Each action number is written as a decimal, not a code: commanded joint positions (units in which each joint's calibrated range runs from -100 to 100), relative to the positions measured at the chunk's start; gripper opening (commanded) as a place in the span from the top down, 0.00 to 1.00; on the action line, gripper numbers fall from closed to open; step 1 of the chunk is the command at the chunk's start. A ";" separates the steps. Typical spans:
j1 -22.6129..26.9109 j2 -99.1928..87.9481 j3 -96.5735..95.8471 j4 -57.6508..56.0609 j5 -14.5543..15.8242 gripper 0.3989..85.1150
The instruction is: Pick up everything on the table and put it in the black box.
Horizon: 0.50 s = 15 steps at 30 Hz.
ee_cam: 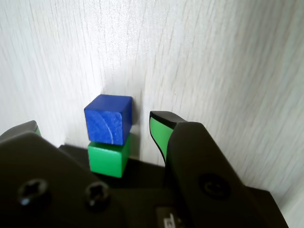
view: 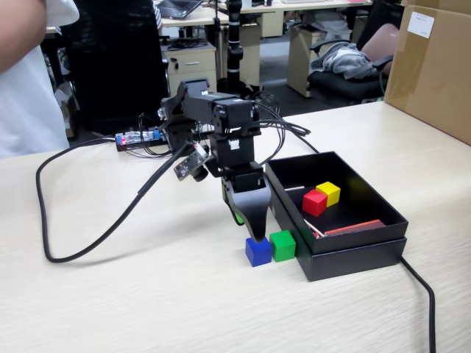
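Note:
On the table a blue cube (view: 258, 251) (ee_cam: 108, 118) touches a green cube (view: 282, 245) (ee_cam: 108, 159), which sits against the black box (view: 353, 257). A red cube (view: 314, 202) and a yellow cube (view: 328, 193) lie side by side inside the box. My gripper (view: 252, 232) (ee_cam: 95, 122) points down just above and behind the blue cube. In the wrist view it is open, one green-padded fingertip (ee_cam: 160, 133) right of the blue cube and the other low at the left edge. Nothing is held.
A thick black cable (view: 44, 220) loops over the left of the table, and another runs past the box's right corner (view: 427, 301). A big brown carton (view: 434, 66) stands at the back right. A reddish strip (view: 353, 226) lies in the box.

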 commanded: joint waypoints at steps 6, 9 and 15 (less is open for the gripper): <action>-0.20 5.76 4.55 4.48 -0.88 0.49; -0.20 6.33 4.64 7.25 -1.66 0.57; 0.00 8.16 5.82 7.59 -1.61 0.75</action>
